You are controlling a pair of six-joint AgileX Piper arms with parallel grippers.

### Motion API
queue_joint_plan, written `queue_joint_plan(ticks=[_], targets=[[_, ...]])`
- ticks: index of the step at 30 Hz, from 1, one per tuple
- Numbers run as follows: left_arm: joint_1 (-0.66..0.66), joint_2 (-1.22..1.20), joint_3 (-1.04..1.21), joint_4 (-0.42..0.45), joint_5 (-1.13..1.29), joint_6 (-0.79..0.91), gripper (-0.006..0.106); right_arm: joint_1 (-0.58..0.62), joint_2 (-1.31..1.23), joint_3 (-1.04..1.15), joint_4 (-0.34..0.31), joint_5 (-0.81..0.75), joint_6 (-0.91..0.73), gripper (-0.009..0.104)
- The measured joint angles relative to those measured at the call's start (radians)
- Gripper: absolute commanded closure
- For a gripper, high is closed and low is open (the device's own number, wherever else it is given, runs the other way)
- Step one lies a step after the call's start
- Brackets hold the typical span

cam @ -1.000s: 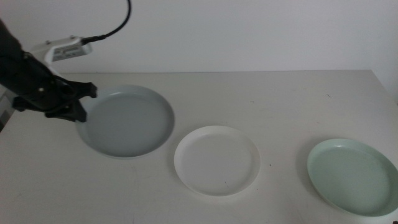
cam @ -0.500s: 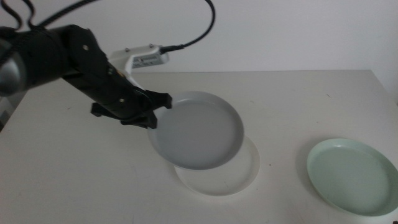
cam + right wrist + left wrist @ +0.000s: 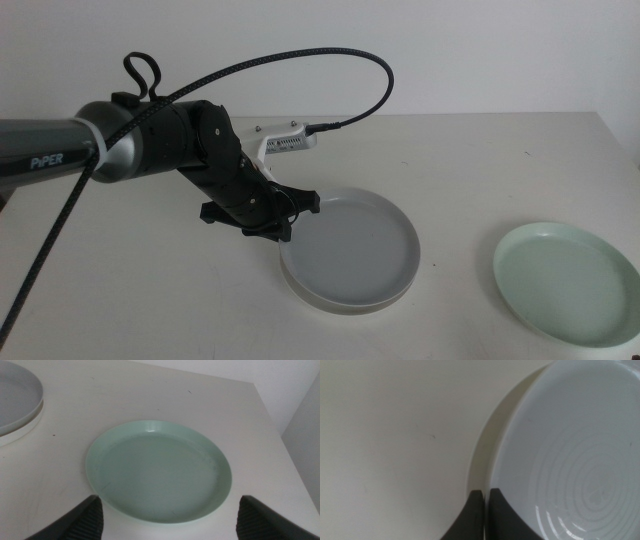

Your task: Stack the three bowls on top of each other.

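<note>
Grey-blue bowl over white bowl, frame centre.
Left gripper (image 3: 283,210) pinches grey-blue bowl (image 3: 355,245) rim; white bowl (image 3: 345,302) beneath. Likely rigid, smooth, slippery; rim remains best hold.
</note>
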Motion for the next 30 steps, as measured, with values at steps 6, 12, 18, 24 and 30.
queue_joint_plan(ticks=[6,12,18,24,30], targets=[[-0.002,0.019,0.0,-0.002,-0.002,0.0,0.081,0.0,0.0,0.0,0.0,0.0,0.0,0.026],[-0.004,0.019,0.0,-0.006,-0.003,0.0,0.018,0.0,0.0,0.0,0.0,0.0,0.0,0.026],[-0.004,-0.038,0.0,-0.051,0.002,0.096,-0.005,0.0,0.0,0.0,0.0,0.0,0.0,0.026],[0.013,-0.239,0.0,-0.072,0.059,0.234,-0.005,0.0,0.0,0.0,0.0,0.0,0.0,0.026],[0.018,-0.474,0.0,-0.052,0.164,0.367,-0.005,0.0,0.0,0.0,0.0,0.0,0.0,0.026]])
